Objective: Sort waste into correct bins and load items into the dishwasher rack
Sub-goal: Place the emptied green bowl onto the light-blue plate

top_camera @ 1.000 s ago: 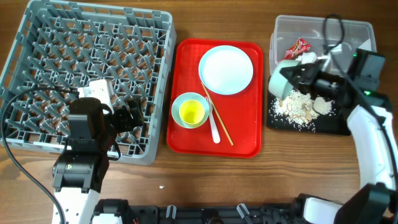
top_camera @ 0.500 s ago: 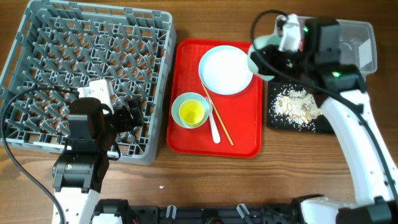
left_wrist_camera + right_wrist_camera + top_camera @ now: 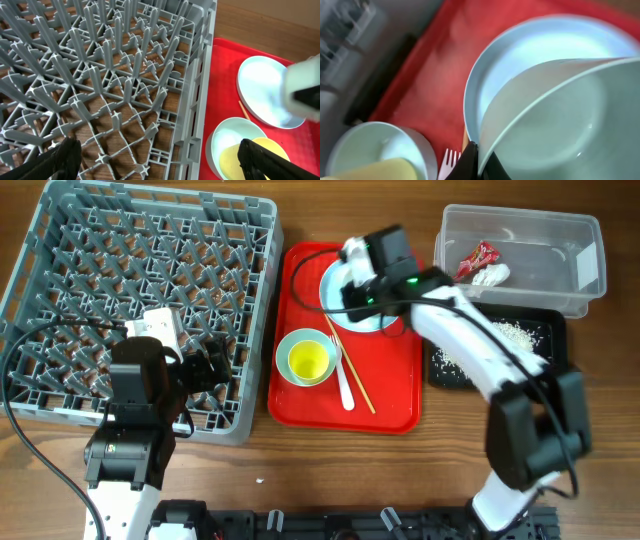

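Between the fingertips of our right tool (image 3: 475,162) we are pinching the rim of a pale mint-green bowl (image 3: 545,125), holding it tilted over the white plate (image 3: 515,55) on the red tray (image 3: 300,270); whether the two are touching we cannot tell. Near this tool, toward the robot, the second mint-green bowl (image 3: 285,345) is carrying the yellow cup (image 3: 309,360), with the white fork (image 3: 346,395) and chopsticks (image 3: 366,402) just beside it. Well off to the tool's right, the clear tub (image 3: 520,225) is holding the red wrapper (image 3: 478,255) and white napkin (image 3: 492,275), and the black tray (image 3: 548,330) the crumbly scraps (image 3: 505,333). Our left tool (image 3: 160,160) is hanging released, fingers spread wide, over the grey rack (image 3: 125,75).
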`<state>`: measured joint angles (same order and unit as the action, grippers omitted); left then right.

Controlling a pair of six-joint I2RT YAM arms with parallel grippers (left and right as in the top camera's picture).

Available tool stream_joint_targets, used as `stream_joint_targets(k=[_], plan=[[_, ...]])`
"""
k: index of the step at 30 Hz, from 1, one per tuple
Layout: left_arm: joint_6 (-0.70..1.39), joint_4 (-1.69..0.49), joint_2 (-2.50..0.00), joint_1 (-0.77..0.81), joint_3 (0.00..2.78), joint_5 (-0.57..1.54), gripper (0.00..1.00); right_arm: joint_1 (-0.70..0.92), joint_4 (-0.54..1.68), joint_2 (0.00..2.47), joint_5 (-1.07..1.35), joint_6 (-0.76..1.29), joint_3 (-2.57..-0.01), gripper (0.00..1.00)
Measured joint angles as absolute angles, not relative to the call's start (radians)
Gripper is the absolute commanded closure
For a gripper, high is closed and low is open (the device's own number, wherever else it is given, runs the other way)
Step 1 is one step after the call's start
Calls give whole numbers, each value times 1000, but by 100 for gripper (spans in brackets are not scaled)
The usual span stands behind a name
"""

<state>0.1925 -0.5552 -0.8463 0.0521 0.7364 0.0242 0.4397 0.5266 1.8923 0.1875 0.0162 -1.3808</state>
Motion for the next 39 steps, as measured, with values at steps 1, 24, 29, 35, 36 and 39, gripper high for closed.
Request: stream_joint_targets(k=[1,24,29,35,36,39], plan=[[192,-556,-846,52,736,24,0,450,523,1912,185,13,-1381,96],[192,-556,-846,52,736,24,0,543,723,1964,152,-1,-1541,62],[192,-557,-846,52,736,24,0,543,790,1881,164,26,-1654,59],[192,-557,-846,52,736,24,0,543,935,1846,238,113,-1641,58],[192,-557,-846,52,736,24,0,543,946,1846,243,133,-1622,57],[192,-557,-846,52,736,24,0,543,944,1846,251,176,-1556,57]])
